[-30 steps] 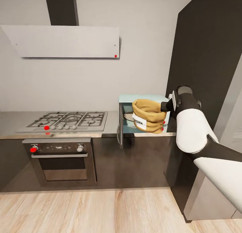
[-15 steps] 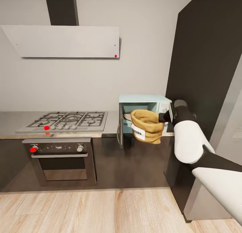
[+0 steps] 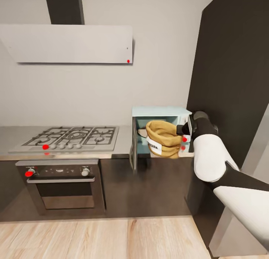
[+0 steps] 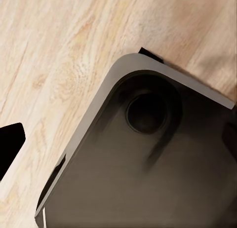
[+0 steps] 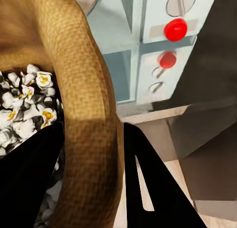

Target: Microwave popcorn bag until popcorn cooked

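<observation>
The tan popcorn bag (image 3: 163,139) hangs in front of the mint-blue microwave (image 3: 158,111), level with its opening. The microwave's door (image 3: 133,150) is swung open and seen edge-on. My right gripper (image 3: 180,129) is shut on the bag's rolled rim (image 5: 91,95), one black finger (image 5: 29,178) inside and the other outside. White popped popcorn (image 5: 22,107) fills the bag. The microwave's white knob panel (image 5: 173,45) with red marks lies just beyond the bag. The grey countertop (image 3: 124,138) runs under the microwave. A dark fingertip (image 4: 9,145) of my left gripper shows over the wooden floor.
A gas hob (image 3: 71,136) sits on the counter to the left, above a built-in oven (image 3: 61,184), under a grey hood (image 3: 71,44). A tall dark cabinet (image 3: 231,64) stands right of the microwave. My own dark base (image 4: 148,164) rests on the wooden floor (image 3: 112,238).
The bag has come down and out from the microwave's opening in my right gripper. The head camera has shifted a little, sliding the hob and oven left and down.
</observation>
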`<state>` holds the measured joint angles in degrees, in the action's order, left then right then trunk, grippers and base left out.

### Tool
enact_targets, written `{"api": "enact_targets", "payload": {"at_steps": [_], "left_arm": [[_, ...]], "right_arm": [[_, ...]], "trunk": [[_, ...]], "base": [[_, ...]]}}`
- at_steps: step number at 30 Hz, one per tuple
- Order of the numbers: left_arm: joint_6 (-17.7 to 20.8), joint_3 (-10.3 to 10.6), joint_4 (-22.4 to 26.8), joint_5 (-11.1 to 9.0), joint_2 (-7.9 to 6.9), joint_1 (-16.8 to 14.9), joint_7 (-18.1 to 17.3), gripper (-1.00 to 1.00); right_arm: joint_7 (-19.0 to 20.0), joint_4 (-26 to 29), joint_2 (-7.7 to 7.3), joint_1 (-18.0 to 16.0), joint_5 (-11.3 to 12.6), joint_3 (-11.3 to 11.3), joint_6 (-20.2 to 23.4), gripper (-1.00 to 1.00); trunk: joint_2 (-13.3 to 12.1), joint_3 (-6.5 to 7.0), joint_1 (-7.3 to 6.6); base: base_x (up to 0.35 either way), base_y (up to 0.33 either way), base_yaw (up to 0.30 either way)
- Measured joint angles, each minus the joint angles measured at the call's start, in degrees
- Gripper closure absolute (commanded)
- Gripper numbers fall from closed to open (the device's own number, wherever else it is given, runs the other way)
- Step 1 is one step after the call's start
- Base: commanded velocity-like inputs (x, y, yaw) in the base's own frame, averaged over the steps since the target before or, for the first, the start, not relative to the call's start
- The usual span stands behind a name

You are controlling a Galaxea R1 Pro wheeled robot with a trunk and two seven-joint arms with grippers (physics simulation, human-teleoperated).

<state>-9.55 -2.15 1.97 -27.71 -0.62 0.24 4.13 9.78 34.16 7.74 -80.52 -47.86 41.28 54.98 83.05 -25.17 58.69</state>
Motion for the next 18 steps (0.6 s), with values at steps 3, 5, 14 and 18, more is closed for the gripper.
{"api": "enact_targets", "payload": {"at_steps": [3, 5, 14, 18], "left_arm": [[0.0, 0.0, 0.0, 0.0, 0.0, 0.0, 0.0, -1.0], [0.0, 0.0, 0.0, 0.0, 0.0, 0.0, 0.0, -1.0], [0.0, 0.0, 0.0, 0.0, 0.0, 0.0, 0.0, -1.0], [0.0, 0.0, 0.0, 0.0, 0.0, 0.0, 0.0, -1.0]], "right_arm": [[0.0, 0.0, 0.0, 0.0, -0.1, 0.0, 0.0, 1.0], [0.0, 0.0, 0.0, 0.0, -0.1, 0.0, 0.0, 1.0], [0.0, 0.0, 0.0, 0.0, -0.6, 0.0, 0.0, 1.0], [0.0, 0.0, 0.0, 0.0, -0.6, 0.0, 0.0, 1.0]], "trunk": [[0.0, 0.0, 0.0], [0.0, 0.0, 0.0], [0.0, -0.01, 0.0], [0.0, -0.01, 0.0]], "base": [[0.322, 0.0, 0.0], [0.323, 0.0, 0.0], [0.323, 0.0, 0.0], [0.322, 0.0, 0.0]]}}
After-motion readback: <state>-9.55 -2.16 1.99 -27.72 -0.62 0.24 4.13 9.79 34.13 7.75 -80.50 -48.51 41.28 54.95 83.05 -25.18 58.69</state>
